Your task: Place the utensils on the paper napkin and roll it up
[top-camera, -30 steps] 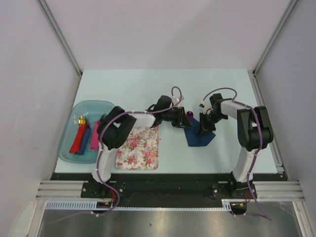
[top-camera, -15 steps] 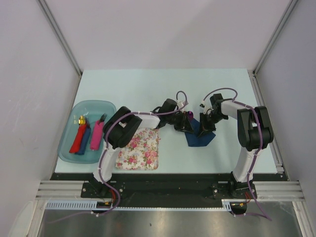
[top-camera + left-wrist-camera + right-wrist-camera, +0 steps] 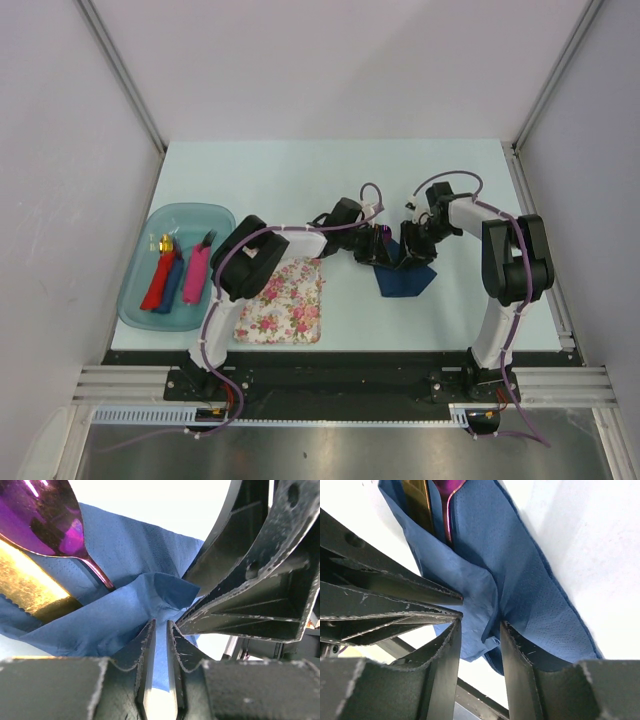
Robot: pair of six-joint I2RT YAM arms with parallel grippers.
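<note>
The paper napkin lies right of centre, dark blue, folded loosely over the utensils. In the left wrist view the purple spoon and the gold utensil lie side by side on the napkin. My left gripper is shut on a puckered fold of the napkin, creases running into its tips. My right gripper is open, straddling the same fold without pinching it. In the top view the left gripper and the right gripper meet tip to tip over the napkin's middle.
A pink-and-white floral mat lies left of the napkin, partly under the left arm. A teal tray at the far left holds chunky red, blue and pink pieces.
My right gripper has opened and let go of the napkin fold. My left gripper has moved down onto the napkin and closed on the fold.
</note>
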